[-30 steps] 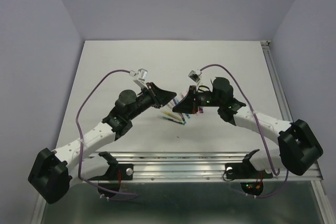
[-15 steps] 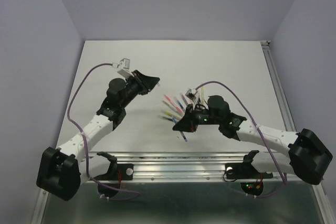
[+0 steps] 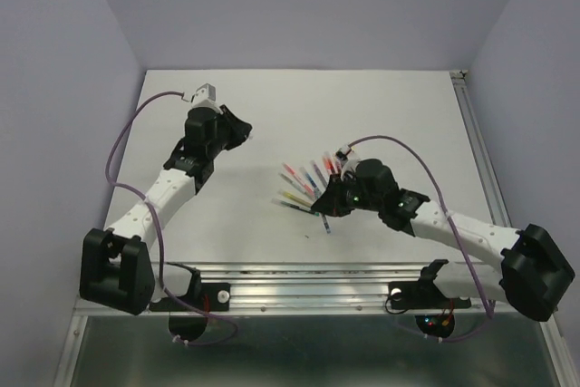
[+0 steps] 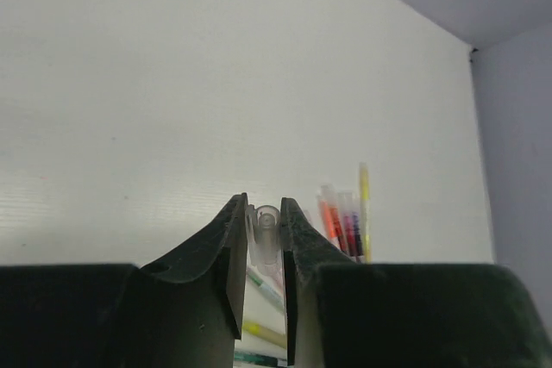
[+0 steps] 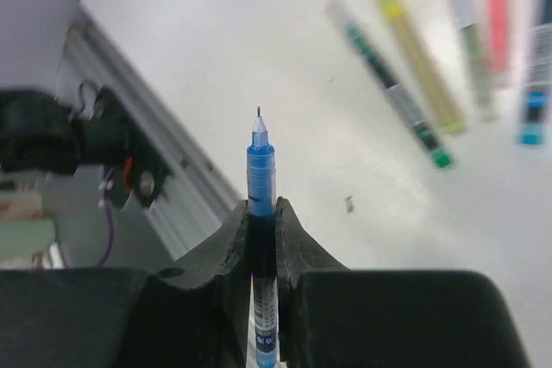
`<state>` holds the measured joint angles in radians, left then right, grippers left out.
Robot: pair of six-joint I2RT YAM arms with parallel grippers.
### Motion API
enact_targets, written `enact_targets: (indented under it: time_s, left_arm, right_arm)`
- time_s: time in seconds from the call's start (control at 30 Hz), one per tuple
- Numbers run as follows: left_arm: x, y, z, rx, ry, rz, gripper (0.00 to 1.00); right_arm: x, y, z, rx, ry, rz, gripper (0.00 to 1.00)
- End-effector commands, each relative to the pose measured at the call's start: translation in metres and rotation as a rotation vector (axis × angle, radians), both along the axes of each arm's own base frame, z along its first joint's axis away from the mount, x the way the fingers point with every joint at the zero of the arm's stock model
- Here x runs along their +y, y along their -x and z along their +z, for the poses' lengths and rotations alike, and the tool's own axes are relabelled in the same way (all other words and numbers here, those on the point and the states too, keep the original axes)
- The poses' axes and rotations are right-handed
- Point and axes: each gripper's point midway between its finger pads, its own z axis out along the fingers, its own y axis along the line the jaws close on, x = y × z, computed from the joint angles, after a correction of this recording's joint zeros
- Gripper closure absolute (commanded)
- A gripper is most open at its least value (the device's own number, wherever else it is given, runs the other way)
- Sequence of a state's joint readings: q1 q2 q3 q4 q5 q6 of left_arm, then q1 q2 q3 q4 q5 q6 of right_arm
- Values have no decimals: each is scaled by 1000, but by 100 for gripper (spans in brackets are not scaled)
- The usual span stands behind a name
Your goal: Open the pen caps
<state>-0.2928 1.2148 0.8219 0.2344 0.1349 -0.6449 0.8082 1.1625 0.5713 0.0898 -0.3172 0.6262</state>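
My left gripper (image 3: 245,133) is at the far left of the table, away from the pens. It is shut on a clear pen cap (image 4: 265,232), which stands between the jaws (image 4: 263,206) with its closed end up. My right gripper (image 3: 326,213) is shut on a blue pen (image 5: 260,180). The pen has no cap, and its bare tip (image 5: 259,115) points up and away from the table's near edge. Its blue end shows below the gripper in the top view (image 3: 326,226). Several other pens (image 3: 306,184) lie fanned on the white table (image 3: 381,115) beside the right gripper.
A metal rail (image 3: 317,271) runs along the near edge, close in front of the blue pen's back end. Loose pens, yellow and green among them, lie beyond it (image 5: 414,84). Pens also show past the left jaws (image 4: 341,223). Purple walls enclose the table.
The two grippers were close together over the pens. The left has swung back and left with the cap; the right has moved toward the near edge with the blue pen.
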Motion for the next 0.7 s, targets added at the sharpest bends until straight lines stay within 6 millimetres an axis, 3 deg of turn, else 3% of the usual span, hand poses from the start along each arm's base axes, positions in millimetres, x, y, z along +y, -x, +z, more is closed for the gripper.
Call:
enact_targets:
  time_s: [0.0, 0.03, 0.1, 0.13, 0.3, 0.33, 0.37, 0.4, 0.43, 0.67]
  left_arm:
    - [36, -10, -43, 159, -245, 121, 100]
    - [38, -11, -59, 224, -286, 118, 100]
    - [42, -16, -71, 266, -346, 117, 100]
    - [42, -21, -82, 306, -374, 116, 100]
    - [51, -36, -112, 392, -480, 132, 100]
    - [53, -35, -129, 443, -512, 124, 100]
    - [53, -42, -128, 447, -519, 133, 100]
    - [52, -43, -132, 463, -529, 122, 100]
    - [52, -42, -147, 502, -551, 110, 100]
    - [49, -52, -163, 531, -571, 81, 98]
  right_arm:
    - [-49, -80, 10, -63, 146, -317, 99]
    - [-74, -101, 5, -44, 169, -410, 99]
    - [-96, -123, 5, -56, 215, -493, 99]
    - [-121, -137, -7, -62, 320, -585, 99]
    - [-166, -183, -9, -71, 437, -730, 99]
    - [-184, -188, -13, -51, 482, -770, 99]
    - [-193, -192, -25, -30, 535, -773, 99]
    - [-199, -198, -24, -31, 553, -790, 99]
    - [-212, -201, -28, -18, 584, -814, 99]
    - [-230, -222, -64, 38, 630, -824, 99]
